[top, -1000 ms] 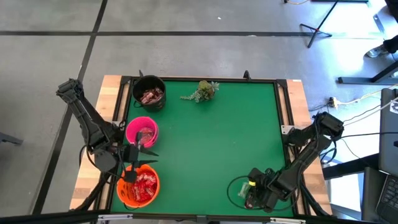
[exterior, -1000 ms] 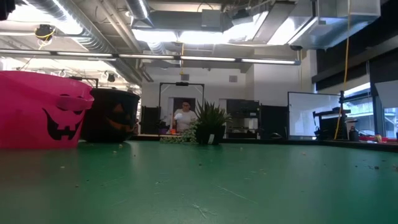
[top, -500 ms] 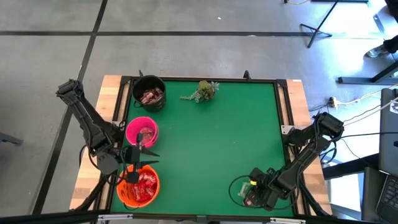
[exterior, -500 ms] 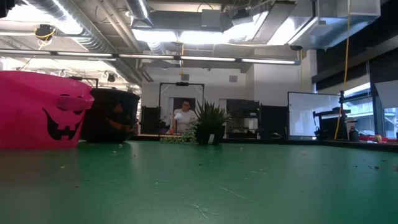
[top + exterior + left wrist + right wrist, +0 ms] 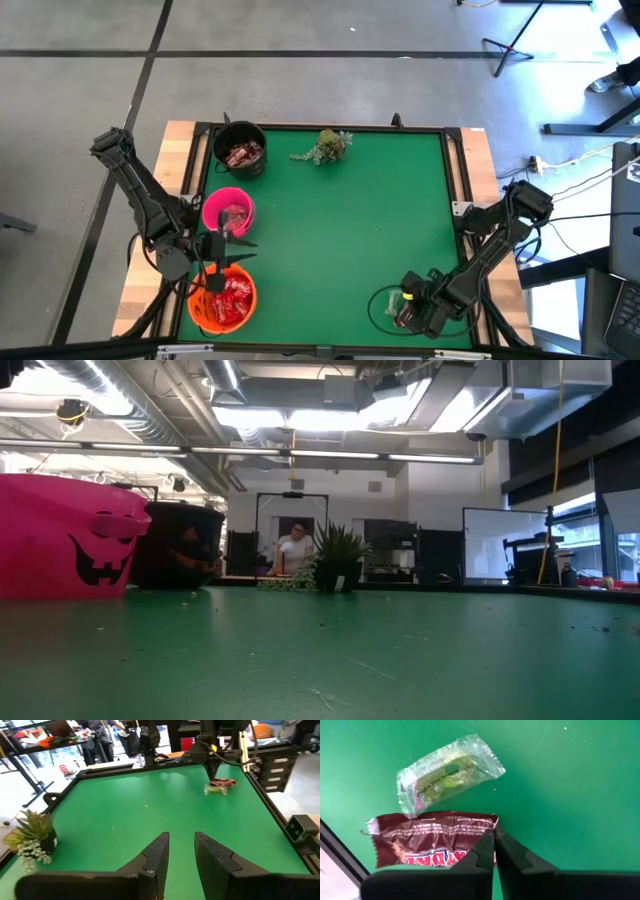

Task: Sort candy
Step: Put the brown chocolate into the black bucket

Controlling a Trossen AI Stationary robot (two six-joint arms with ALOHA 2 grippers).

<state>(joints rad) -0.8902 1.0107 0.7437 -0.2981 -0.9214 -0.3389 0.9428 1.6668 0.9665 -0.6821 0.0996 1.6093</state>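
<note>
The right gripper (image 5: 494, 836) is pinched shut on the brown wrapper (image 5: 432, 842) at the mat's five o'clock corner, close to the frame; open mat (image 5: 350, 220) lies toward eleven. The wrapper's long axis runs crosswise to the fingers, a clear-green candy (image 5: 447, 772) just beyond. The left gripper (image 5: 222, 243), narrowly parted and empty, hovers between the pink bowl (image 5: 212, 205) and orange bowl (image 5: 200, 312).

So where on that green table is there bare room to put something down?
The wide middle of the green mat is bare, between the three bowls on the left, the plant at the far edge and the right end effector. It is crowded around the pink bowl and orange bowl.
</note>
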